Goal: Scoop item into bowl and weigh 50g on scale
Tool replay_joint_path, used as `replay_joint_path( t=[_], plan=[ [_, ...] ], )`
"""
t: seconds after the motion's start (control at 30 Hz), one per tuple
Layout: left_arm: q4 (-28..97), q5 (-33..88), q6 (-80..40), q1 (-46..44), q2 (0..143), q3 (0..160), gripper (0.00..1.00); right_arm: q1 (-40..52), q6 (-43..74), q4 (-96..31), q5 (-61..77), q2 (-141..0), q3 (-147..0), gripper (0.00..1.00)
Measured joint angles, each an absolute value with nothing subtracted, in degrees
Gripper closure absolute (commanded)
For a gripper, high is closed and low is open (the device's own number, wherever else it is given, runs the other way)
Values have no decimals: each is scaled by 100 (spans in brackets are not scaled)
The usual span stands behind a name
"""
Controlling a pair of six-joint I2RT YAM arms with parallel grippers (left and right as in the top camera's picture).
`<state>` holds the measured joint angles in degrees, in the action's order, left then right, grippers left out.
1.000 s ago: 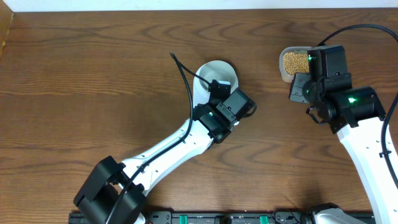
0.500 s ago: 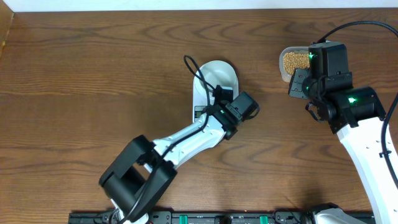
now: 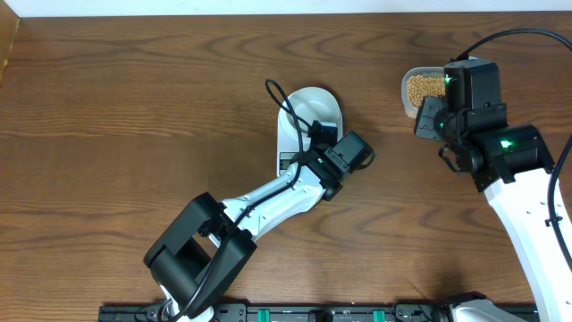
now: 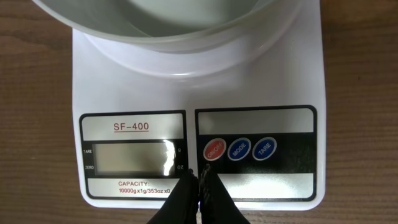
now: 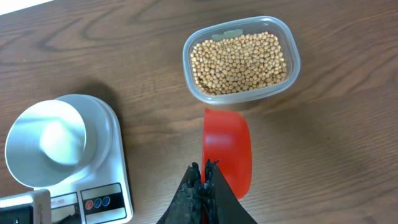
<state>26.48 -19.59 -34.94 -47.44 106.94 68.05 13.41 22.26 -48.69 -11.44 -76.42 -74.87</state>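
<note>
Left fingers (image 4: 180, 202) pressed together, right fingers (image 5: 186, 202) pinching red scoop (image 5: 230, 149); beans (image 5: 239, 62) in tub (image 5: 242, 98); bowl (image 5: 25, 143) on scale (image 5: 115, 180).

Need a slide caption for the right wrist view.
Right gripper holds a red scoop near the tub of beans; empty bowl sits on the scale.

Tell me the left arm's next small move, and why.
Probably ease the shut left gripper a little ahead and down onto the red button to press it. The display of the scale looks blank, the bowl already sits on the scale, and the closed tips hover just short of that button.
</note>
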Motion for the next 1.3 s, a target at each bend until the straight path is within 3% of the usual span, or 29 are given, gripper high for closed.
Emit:
replay_joint_path(
  t=[1.3],
  plan=[
    [2239,-1968,-3503,-4696,11043,6805,93,1341,2226,-4838,-1146,-7642,-7487,99]
  ],
)
